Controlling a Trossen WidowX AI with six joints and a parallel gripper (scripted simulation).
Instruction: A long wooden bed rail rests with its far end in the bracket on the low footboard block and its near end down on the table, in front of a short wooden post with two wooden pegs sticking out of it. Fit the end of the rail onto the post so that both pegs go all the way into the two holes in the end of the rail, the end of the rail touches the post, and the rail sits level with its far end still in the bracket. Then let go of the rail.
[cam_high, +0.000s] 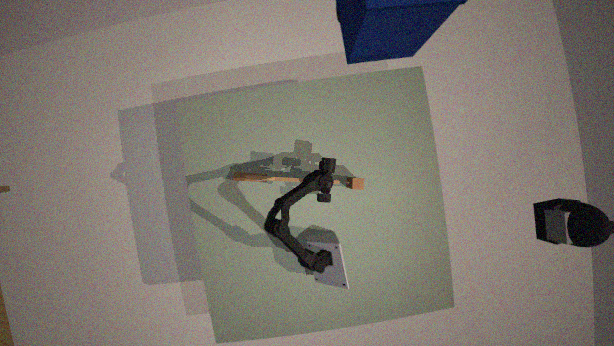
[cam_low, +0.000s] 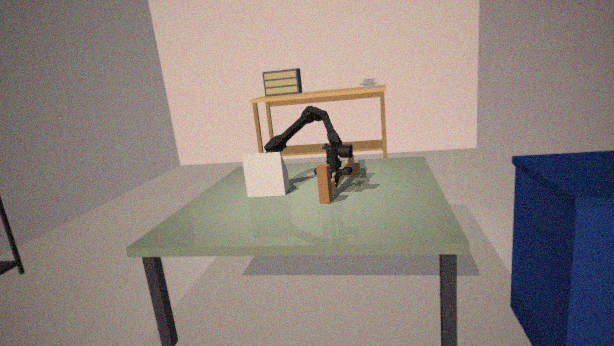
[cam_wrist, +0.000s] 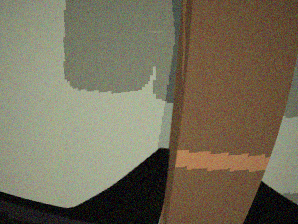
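The tool (cam_high: 327, 181) is clenched on the rail (cam_high: 260, 177), gripping it close to the post (cam_high: 357, 183). Seen from above, the rail runs in a straight line away from the post across the green worktop (cam_high: 380, 150), and the dark arm (cam_high: 287, 205) crosses over it just beside the post. In the exterior view the post (cam_low: 324, 184) stands upright on the worktop (cam_low: 390, 220), with the tool (cam_low: 336, 170) directly behind it and the white base block (cam_low: 265, 174) off to the post's side. The wrist view is filled by the rail (cam_wrist: 229, 96), a lighter band crossing it; whether the pegs have entered the holes cannot be told. The footboard block is not hidden behind the arm.
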